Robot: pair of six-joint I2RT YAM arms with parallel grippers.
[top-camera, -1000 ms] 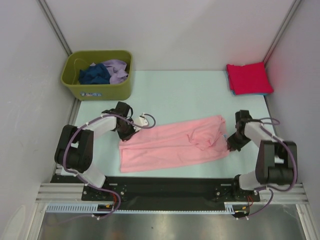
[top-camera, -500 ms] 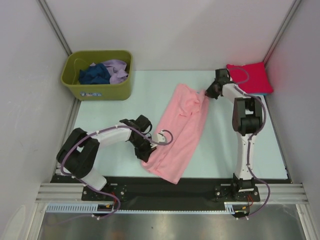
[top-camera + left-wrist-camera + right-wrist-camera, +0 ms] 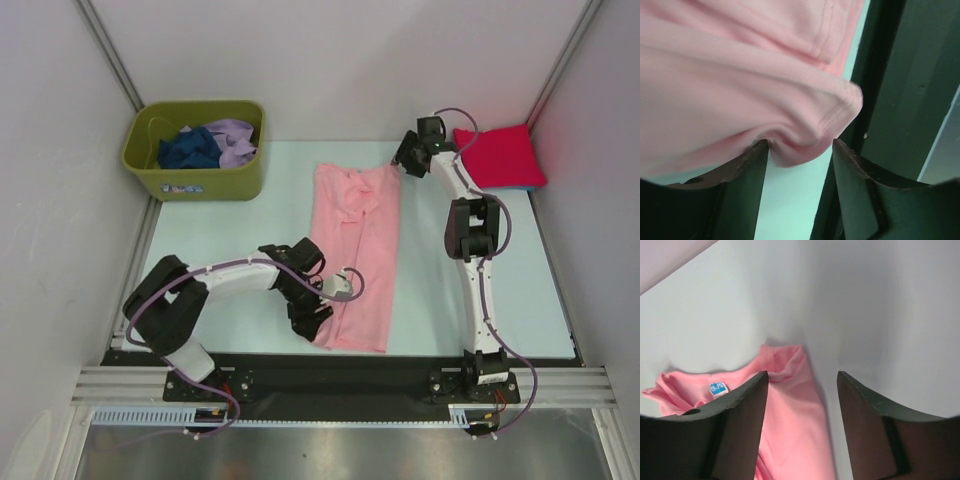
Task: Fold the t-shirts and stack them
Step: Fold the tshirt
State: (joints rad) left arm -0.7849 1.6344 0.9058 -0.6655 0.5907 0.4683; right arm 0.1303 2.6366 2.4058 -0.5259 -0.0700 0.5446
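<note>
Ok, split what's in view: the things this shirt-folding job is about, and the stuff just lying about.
Job: light pink t-shirt, laid out lengthways; red t-shirt, folded, far right; light blue t-shirt under it; navy t-shirt and lavender t-shirt, heaped in the olive-green plastic bin.
Lying about: the olive-green plastic bin itself; the table.

White left arm (image 3: 230, 268) and right arm (image 3: 480, 310), black joints, purple cables.
</note>
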